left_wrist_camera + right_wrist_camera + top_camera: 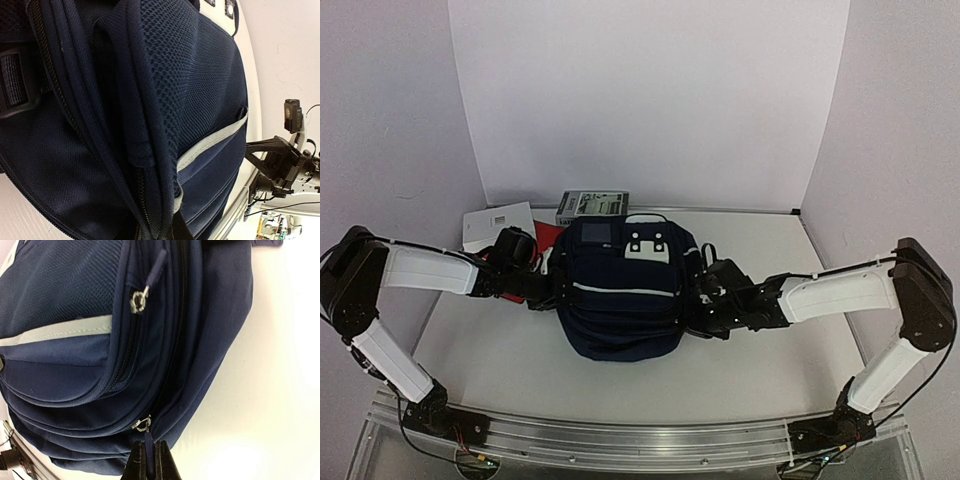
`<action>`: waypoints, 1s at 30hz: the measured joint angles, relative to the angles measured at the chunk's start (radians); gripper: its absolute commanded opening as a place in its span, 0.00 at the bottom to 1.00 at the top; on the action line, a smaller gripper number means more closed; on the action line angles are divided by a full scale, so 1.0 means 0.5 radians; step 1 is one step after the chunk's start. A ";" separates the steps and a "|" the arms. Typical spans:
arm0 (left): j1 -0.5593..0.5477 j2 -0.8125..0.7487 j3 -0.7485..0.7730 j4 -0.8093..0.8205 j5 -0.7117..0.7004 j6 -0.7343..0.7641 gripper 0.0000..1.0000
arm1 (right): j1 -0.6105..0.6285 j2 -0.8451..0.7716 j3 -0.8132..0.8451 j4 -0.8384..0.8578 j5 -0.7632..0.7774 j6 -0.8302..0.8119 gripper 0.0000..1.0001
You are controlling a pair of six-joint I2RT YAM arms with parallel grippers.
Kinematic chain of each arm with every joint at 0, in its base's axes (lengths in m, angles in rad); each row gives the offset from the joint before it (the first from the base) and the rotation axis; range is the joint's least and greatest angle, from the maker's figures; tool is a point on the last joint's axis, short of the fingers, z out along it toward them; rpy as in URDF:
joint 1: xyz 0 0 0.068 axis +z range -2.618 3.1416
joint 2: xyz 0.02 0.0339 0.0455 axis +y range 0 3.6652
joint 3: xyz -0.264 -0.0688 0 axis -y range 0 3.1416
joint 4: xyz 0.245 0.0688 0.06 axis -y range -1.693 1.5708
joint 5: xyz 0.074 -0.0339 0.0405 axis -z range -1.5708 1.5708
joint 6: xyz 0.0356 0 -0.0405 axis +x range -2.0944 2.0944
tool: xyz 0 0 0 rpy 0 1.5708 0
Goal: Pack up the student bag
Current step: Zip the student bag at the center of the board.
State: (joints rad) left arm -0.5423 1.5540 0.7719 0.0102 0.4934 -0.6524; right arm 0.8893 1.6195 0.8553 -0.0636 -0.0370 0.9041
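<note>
Student bag (620, 300) lies at the centre of the table (500, 370), right gripper (148, 454) clamped on its zipper pull (148, 440), left gripper (548, 285) against the fabric, closure indiscernible; tugging may drag a poorly braced bag or slip the pull free.

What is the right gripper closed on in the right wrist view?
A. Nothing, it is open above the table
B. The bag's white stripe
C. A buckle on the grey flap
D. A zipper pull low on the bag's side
D: in the right wrist view the right gripper pinches the navy zipper pull hanging from a slider on the student bag.
</note>
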 measured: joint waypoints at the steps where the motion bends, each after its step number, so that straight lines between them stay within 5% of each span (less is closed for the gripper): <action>1: 0.002 -0.013 0.003 -0.035 -0.015 0.046 0.39 | -0.001 0.001 0.020 -0.013 0.004 -0.042 0.00; 4: 0.010 -0.081 0.021 -0.183 -0.093 0.229 0.68 | -0.008 -0.011 0.061 -0.034 0.029 -0.190 0.00; 7: 0.003 -0.232 0.068 -0.359 -0.290 0.398 0.74 | -0.043 -0.077 0.064 -0.067 0.045 -0.334 0.00; 15: -0.381 -0.434 0.256 -0.302 -0.631 0.821 0.77 | -0.063 -0.299 0.060 -0.068 0.032 -0.525 0.00; 30: -0.878 0.447 0.643 0.241 -0.627 1.125 0.74 | -0.064 -0.364 0.051 -0.071 0.009 -0.544 0.00</action>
State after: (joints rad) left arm -0.9813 1.7776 1.0936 0.1309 0.1798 -0.0901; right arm 0.8574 1.4376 0.8806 -0.0993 -0.0325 0.6319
